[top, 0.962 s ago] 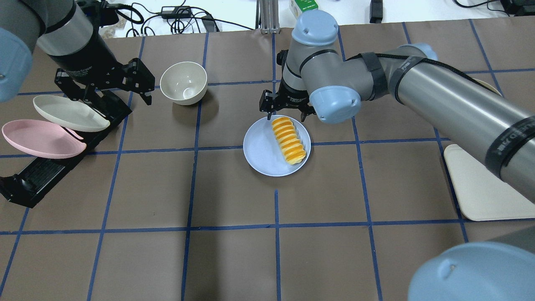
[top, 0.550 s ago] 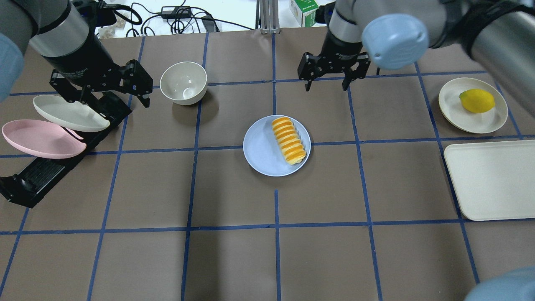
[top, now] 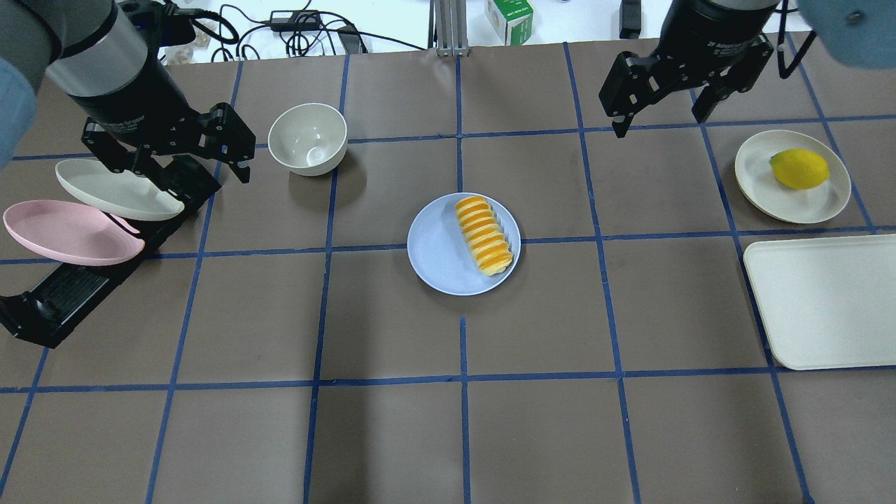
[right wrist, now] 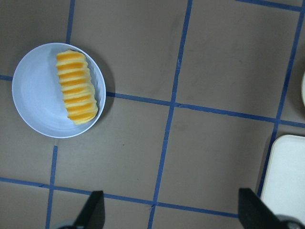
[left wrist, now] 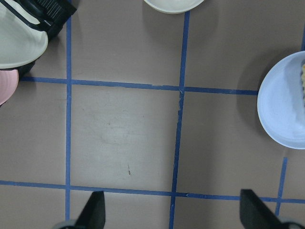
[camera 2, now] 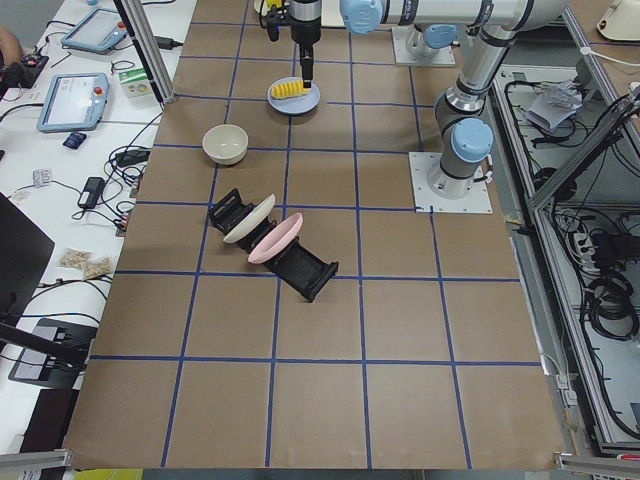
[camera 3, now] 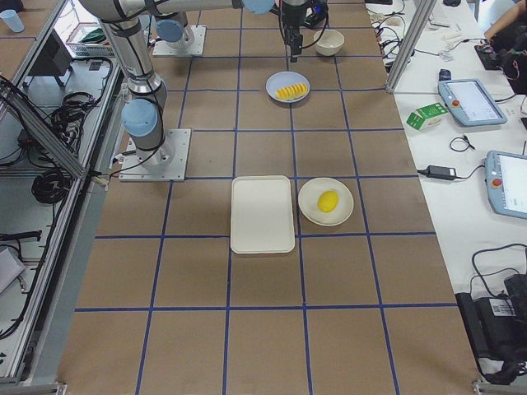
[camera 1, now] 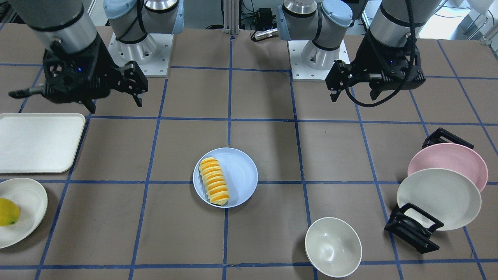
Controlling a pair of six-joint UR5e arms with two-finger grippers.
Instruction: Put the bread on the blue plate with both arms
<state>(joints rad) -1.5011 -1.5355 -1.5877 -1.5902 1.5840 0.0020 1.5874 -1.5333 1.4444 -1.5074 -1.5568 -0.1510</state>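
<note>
Bread [top: 484,235] lies along the right half of the blue plate [top: 437,252], mid tabletop [top: 392,434] — unmoved. Right claw [top: 659,122], fingers apart and empty, has pulled away from the plate's far rim toward the lemon [top: 799,169]; left claw [top: 196,175] — also apart — hangs over bare tabletop beside the plate rack [top: 70,287]

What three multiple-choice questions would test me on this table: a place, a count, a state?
1. Where is the bread? A) blue plate B) bowl C) tray
2. How many plates stand in the black rack? A) one B) two C) four
3. How are the left end effector and right end effector? A) both open, empty B) both shut on bread C) one gripping the bowl
Answers: 1 A, the bread rests on it. 2 B, a pink plate and a cream plate. 3 A, jaws apart, nothing between them.
</note>
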